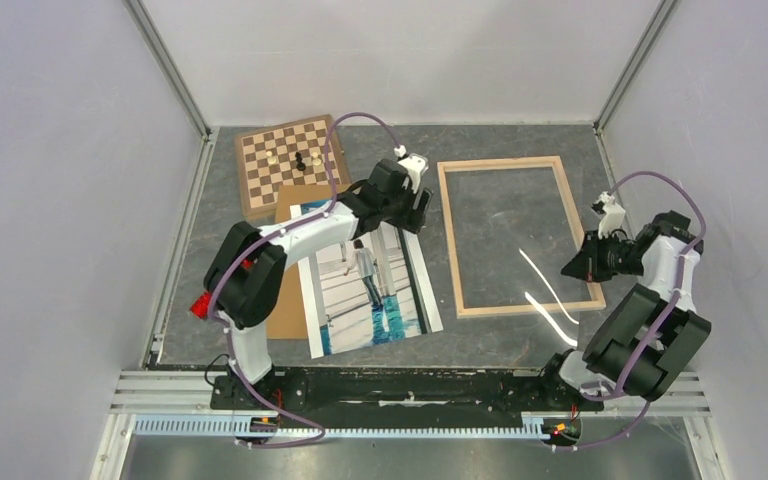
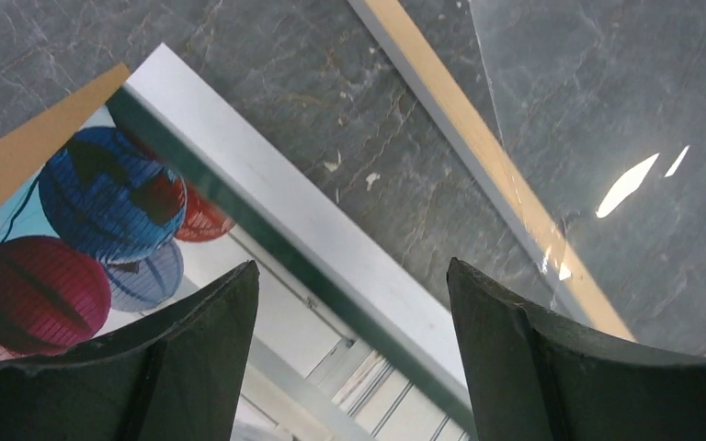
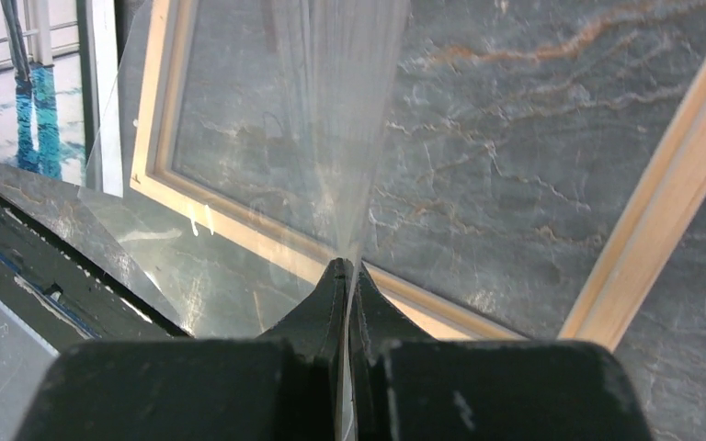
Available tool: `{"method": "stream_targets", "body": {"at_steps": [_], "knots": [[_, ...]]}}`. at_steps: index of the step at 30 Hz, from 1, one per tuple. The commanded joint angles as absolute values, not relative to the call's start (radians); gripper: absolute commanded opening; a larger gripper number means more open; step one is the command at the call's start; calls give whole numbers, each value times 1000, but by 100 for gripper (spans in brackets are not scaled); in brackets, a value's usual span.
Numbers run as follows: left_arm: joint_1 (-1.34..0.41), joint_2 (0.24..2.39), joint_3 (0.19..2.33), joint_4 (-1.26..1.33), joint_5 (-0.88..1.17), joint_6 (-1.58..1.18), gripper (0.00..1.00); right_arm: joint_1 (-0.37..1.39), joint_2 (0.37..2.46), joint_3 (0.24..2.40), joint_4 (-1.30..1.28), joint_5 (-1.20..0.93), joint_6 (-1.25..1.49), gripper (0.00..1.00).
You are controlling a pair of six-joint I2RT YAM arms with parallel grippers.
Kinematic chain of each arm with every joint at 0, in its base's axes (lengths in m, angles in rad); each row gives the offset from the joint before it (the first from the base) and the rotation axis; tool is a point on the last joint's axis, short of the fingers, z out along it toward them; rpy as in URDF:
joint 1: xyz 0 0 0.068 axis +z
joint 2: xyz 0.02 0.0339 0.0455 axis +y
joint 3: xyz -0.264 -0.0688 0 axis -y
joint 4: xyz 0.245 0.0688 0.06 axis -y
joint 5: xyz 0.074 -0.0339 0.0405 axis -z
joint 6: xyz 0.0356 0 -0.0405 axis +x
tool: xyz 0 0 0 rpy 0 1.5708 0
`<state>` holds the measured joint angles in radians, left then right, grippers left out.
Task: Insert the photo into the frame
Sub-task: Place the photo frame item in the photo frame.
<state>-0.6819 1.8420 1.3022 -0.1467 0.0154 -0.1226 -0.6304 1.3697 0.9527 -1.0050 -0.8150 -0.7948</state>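
The photo [image 1: 370, 290] lies face up left of centre, partly over a brown backing board [image 1: 286, 322]. My left gripper [image 1: 416, 214] is open just above the photo's top right corner. In the left wrist view the fingers straddle its white border [image 2: 267, 197], with red and blue lanterns to the left. The frame [image 1: 451, 240] lies flat to the right, its wooden bars [image 2: 478, 138] empty inside. My right gripper [image 1: 572, 268] is shut on a clear sheet [image 3: 331, 110], held edge-on over the frame's near right part.
A checkered chessboard [image 1: 290, 160] with a few pieces sits at the back left. The clear sheet glints over the frame's near right part [image 1: 545, 285]. Grey walls close in both sides and the back. A metal rail runs along the near edge.
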Motion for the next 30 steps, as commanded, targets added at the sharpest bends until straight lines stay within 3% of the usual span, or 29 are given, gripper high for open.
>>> {"method": "stream_targets", "body": {"at_steps": [1, 16, 26, 30], "knots": [[-733, 1921, 1454, -245, -118, -237, 82, -693, 1377, 948, -1057, -795, -944, 0], [-795, 2242, 1824, -468, -158, -409, 82, -834, 1470, 934, -1109, -799, -1123, 0], [-795, 2301, 1922, -511, -100, -492, 82, -872, 1498, 911, -1082, -855, -1262, 0], [-795, 2337, 1960, -536, -100, -516, 81, -895, 1519, 918, -1193, -878, -1311, 0]]}}
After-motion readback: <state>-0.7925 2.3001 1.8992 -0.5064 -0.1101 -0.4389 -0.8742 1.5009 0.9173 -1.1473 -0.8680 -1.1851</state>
